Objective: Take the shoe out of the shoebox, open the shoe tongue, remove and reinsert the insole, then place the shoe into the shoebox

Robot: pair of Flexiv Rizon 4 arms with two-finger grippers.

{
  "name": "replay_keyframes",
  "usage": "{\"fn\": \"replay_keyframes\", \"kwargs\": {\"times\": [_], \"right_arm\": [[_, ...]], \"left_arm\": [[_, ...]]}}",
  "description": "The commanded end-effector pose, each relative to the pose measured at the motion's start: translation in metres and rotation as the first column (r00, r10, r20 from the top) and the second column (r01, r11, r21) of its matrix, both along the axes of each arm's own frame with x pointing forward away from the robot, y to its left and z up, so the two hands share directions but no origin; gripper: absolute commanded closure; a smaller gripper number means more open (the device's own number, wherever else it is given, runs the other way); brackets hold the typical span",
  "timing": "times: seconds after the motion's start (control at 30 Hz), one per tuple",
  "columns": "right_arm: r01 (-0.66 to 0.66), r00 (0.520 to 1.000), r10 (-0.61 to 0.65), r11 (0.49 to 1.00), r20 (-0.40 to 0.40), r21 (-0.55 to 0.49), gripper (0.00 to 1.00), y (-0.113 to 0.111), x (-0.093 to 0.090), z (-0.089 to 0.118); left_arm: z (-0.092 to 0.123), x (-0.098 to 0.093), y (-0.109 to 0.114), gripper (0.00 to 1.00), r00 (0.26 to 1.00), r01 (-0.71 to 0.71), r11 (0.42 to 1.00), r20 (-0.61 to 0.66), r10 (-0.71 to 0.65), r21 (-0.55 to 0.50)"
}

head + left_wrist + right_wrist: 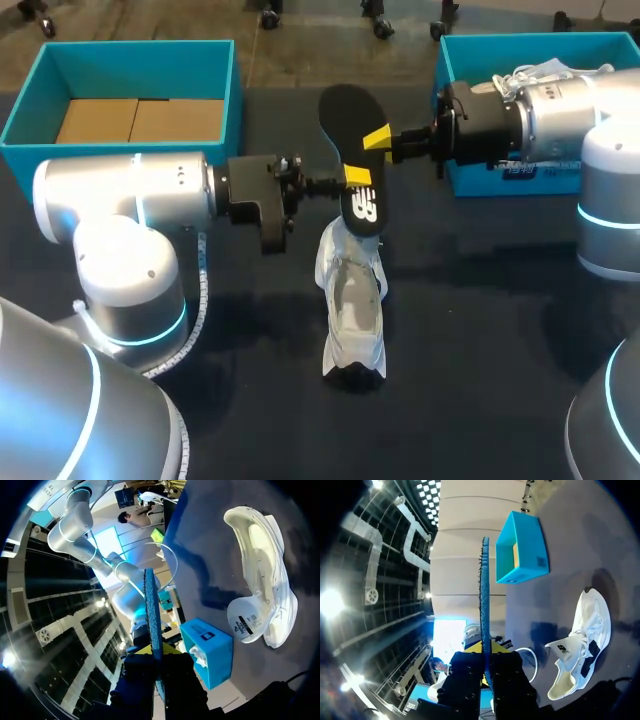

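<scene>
The black insole [347, 140] hangs in the air above the table's middle, held from both sides. My left gripper [358, 177] is shut on its logo end, and my right gripper [378, 138] is shut on its edge further up. In the left wrist view the insole [152, 610] stands edge-on in the left gripper [159, 652]. It is also edge-on [484, 595] in the right gripper [486, 656]. The white shoe [352, 300] lies on the dark table just below, tongue pulled open, also visible as the shoe [260, 575] and the shoe [580, 640].
A teal shoebox [215, 100] with a cardboard floor stands at the back left, seen as the box [522, 547] from the right wrist. A second teal box [470, 45] with white contents stands at the back right behind my right arm, and shows as the box [207, 650].
</scene>
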State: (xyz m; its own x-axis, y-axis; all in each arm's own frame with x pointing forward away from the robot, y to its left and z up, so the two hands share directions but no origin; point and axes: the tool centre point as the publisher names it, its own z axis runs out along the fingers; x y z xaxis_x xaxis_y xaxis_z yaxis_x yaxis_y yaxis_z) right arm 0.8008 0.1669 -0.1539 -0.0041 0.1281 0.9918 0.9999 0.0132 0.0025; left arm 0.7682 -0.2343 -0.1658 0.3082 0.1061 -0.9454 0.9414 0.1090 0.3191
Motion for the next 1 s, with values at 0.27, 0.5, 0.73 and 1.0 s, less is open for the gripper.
{"fn": "replay_keyframes", "kwargs": {"times": [0.27,0.5,0.73,1.0], "right_arm": [[0.007,1.000,-0.007,1.000,-0.001,0.004,1.00,-0.008,0.000,-0.007],[0.003,1.000,-0.003,1.000,-0.010,-0.004,1.00,-0.018,-0.004,-0.021],[-0.003,1.000,0.003,1.000,-0.018,0.003,1.00,-0.023,-0.003,-0.033],[0.018,1.000,-0.018,1.000,-0.023,0.003,1.00,-0.027,-0.002,-0.041]], "left_arm": [[0.006,-0.009,0.028,0.00,0.998,-0.033,0.999,-0.046,0.033,0.000],[0.021,-0.004,0.067,0.00,0.994,-0.041,0.996,-0.101,0.049,0.078],[0.033,0.011,0.083,0.00,0.983,-0.046,0.970,-0.164,0.087,0.238],[0.033,0.011,0.083,0.00,0.983,-0.046,0.970,-0.164,0.087,0.238]]}}
